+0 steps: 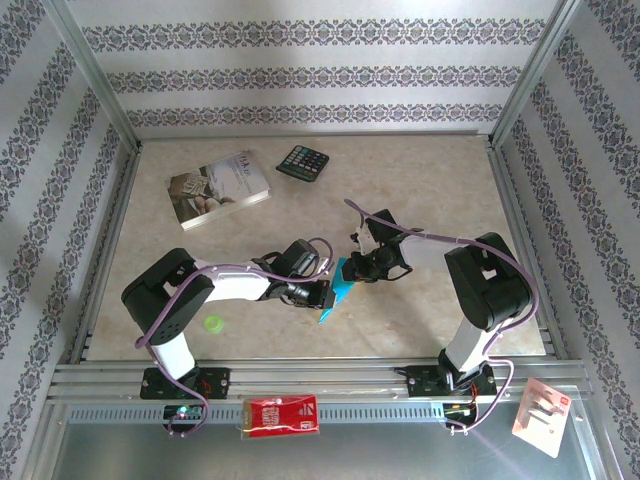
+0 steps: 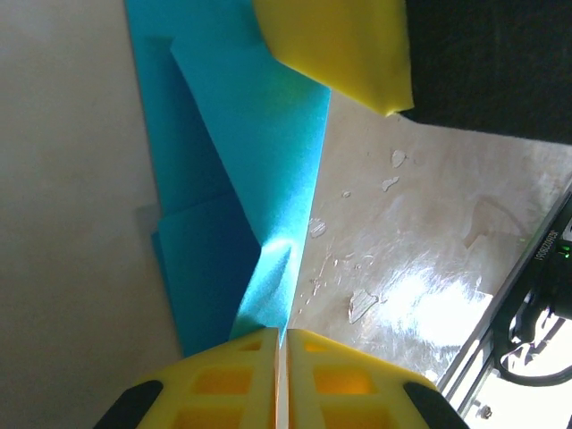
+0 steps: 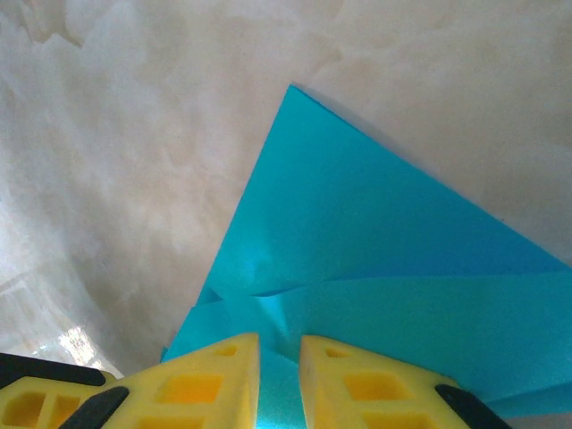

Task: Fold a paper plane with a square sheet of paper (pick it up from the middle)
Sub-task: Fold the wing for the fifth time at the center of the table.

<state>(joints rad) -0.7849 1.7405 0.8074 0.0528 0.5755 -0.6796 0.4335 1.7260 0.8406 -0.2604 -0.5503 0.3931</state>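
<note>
The square sheet of paper (image 1: pixel 336 292), turquoise and partly folded with creases, lies on the table (image 1: pixel 440 180) between both grippers at mid-table. My left gripper (image 1: pixel 324 294) is shut on its lower edge; in the left wrist view the paper (image 2: pixel 255 152) runs up out of the closed yellow jaws (image 2: pixel 282 336). My right gripper (image 1: pixel 354 268) is over the other side. In the right wrist view the folded layers (image 3: pixel 357 223) lie beneath its parted jaws (image 3: pixel 279 347). One right fingertip (image 2: pixel 340 45) lies against the sheet's top.
A pale printed book (image 1: pixel 218 188) and a black calculator (image 1: pixel 303 162) lie at the back left. A small green disc (image 1: pixel 213 323) sits by the left arm. A red packet (image 1: pixel 282 415) and a white card (image 1: pixel 540 412) rest on the front rail.
</note>
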